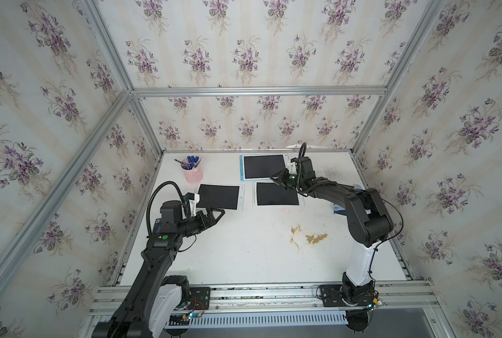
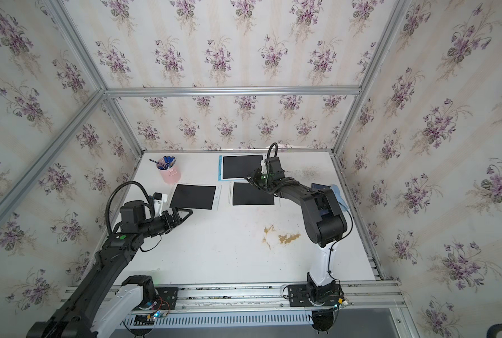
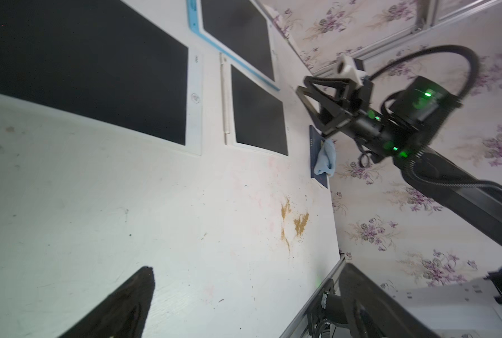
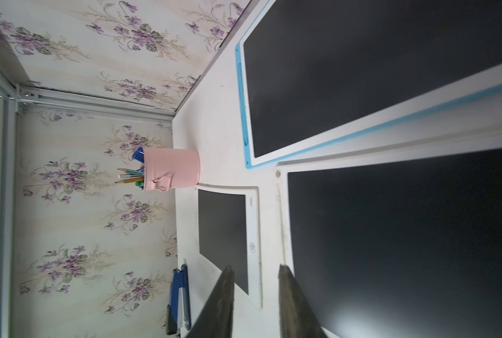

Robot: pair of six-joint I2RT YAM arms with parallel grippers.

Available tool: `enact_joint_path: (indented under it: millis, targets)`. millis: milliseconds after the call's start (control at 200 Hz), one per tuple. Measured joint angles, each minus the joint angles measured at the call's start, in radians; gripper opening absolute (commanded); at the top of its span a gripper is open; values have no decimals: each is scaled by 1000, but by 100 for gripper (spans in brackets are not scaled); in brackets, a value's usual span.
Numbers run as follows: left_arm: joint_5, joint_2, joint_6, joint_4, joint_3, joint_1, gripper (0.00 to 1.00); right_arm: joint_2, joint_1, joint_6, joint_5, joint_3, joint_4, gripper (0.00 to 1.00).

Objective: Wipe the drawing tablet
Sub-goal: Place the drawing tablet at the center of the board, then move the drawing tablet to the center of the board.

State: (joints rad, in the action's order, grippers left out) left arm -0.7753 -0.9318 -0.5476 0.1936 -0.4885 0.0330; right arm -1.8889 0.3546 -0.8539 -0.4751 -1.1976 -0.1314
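The white worktop [image 1: 244,257] is carrying three flat, black-screened drawing tablets, and I cannot tell which one is meant. The blue-rimmed tablet [image 1: 264,166] is lying at the back, and two white-framed tablets [image 1: 218,196] [image 1: 276,193] are lying side by side just in front of it.

The pink cup [image 1: 192,174] of pens is standing to the left of the blue-rimmed tablet, where a wide sweep of the left arm could be tipping it.

The crumpled light-blue cloth [image 3: 326,159] is sitting well to that tablet's right on a dark blue flat pad [image 3: 314,152], untouched.

The right pincer [image 4: 255,267] is hovering over that tablet's front right corner, jaws partly apart and gripping nothing. Lowering now would be putting bare fingers on a screen and marking it.

The left pincer [image 3: 247,266], jaws wide apart and empty, is hanging well to the tablet's front left.
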Motion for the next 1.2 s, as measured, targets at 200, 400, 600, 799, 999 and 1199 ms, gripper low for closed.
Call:
enact_joint_path:
  millis: [200,400,600,799,999,1199]
  targets:
    - [164,-188,-28,-137,-40,-41,99,138,-63,84,32,166,23,28]
    - [428,-326,26,-114,-194,-44,100,267,-62,114,-9,315,-14,28]
    - [612,-452,52,-7,-320,-39,100,376,-80,130,-20,417,-38,28]
    - [651,-587,93,46,-385,6,100,424,-104,155,-35,457,-55,28]
    - [611,-642,112,42,-382,75,100,437,-105,158,-48,494,-74,28]
    - [542,-743,80,14,-410,95,100,434,-107,147,-65,508,-95,28]
